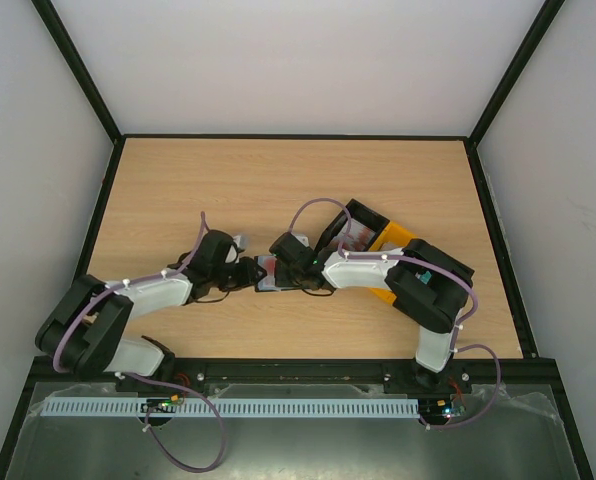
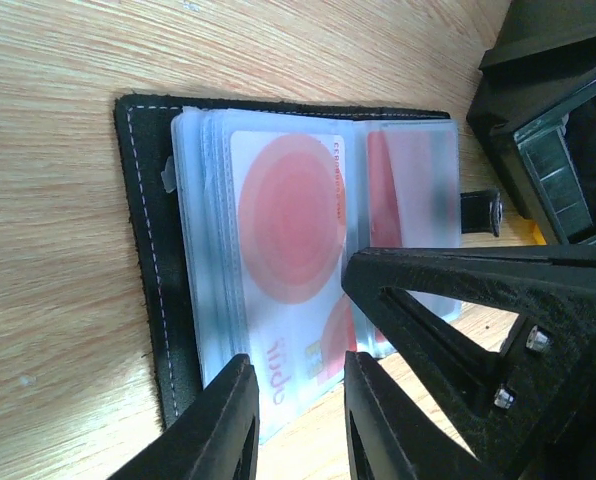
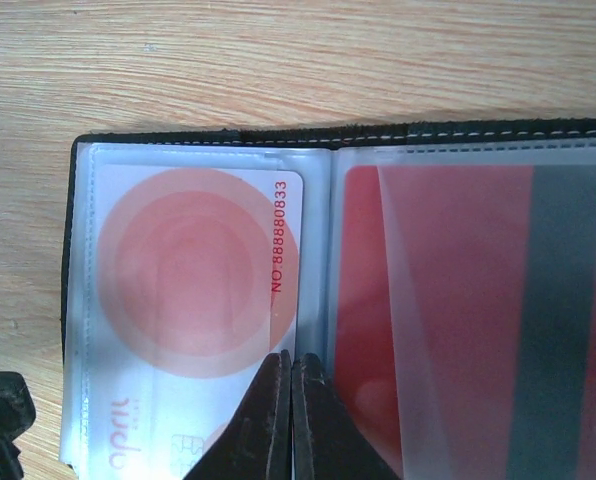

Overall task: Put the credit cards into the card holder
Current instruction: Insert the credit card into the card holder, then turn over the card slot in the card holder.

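Where white walls [image 1: 278, 60] and a black frame [image 1: 298, 136] enclose a pale wooden counter [image 1: 278, 180], the left arm [image 1: 153, 292] and right arm [image 1: 373, 270] meet mid-counter over the card holder [image 1: 267, 276]; joined black and yellow bins [image 1: 370, 236] sit just behind; the holder, black with white stitching, lies open flat, clear sleeves up; one sleeve shows a white credit card [image 3: 203, 290] with pale red circles, the next a dark-striped red card [image 3: 448, 300]; its fold runs away from the right wrist camera, its length across, clasp tab [image 2: 483, 212] on the bins' side; the left jaws stand slightly parted above the white card; the right jaws are pressed together at the fold.
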### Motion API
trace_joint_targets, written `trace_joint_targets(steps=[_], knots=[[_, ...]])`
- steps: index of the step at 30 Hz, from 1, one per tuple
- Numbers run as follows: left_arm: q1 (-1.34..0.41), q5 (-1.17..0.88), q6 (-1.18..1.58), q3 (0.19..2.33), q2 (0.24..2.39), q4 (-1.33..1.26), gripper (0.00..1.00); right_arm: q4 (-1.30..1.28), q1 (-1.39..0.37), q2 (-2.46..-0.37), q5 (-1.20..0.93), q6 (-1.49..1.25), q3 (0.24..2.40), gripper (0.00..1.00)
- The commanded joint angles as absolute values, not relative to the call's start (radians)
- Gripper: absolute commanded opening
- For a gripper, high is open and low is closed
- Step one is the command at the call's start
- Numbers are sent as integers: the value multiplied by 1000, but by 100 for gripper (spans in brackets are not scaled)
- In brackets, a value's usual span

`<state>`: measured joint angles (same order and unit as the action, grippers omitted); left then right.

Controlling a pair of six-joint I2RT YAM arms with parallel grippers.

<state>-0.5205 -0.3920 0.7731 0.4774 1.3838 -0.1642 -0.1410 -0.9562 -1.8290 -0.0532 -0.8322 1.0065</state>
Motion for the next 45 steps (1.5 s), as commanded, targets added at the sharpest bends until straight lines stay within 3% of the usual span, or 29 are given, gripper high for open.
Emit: trace_joint_targets(steps=[1, 25, 45], knots=[[-516, -391, 758, 490, 1377, -152, 26, -187, -961, -1863, -37, -838, 975, 2], [-517, -457, 764, 489, 1481, -239, 21, -174, -962, -1864, -50, -836, 965, 2], [-517, -382, 749, 501, 1414, -176, 17, -173, -962, -1871, -52, -835, 971, 2]])
